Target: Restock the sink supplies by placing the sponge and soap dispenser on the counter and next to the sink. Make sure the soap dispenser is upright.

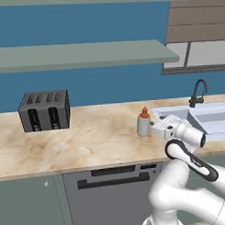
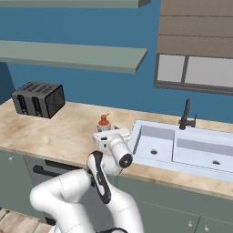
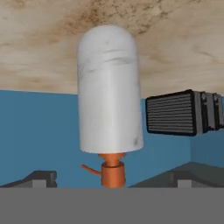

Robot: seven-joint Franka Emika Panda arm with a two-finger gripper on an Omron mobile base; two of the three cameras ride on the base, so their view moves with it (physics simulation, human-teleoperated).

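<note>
Soap bottle [image 1: 143,123] upright on counter [image 1: 87,138], just beside sink [image 1: 211,118] (where task wants it). Gripper [image 1: 154,127] wide open right beside bottle, gripping nothing; bottle apparently set down, free-standing.

Counter [image 1: 87,138]: beige marbled stone, smooth, matt. Soap dispenser [image 3: 109,87]: white, faintly marbled, smooth body, orange plastic-looking pump. Toaster [image 1: 44,110]: dark grey, metal-looking, ribbed side. Sink [image 2: 182,148]: pale, smooth. Faucet [image 1: 197,93]: matt black.

Soap dispenser [image 1: 143,123] upright on bench [image 1: 87,138], just left of sink [image 1: 211,118]; toaster [image 1: 44,110] far left; pincer [image 1: 154,127] btwn dispenser & sink.
</note>
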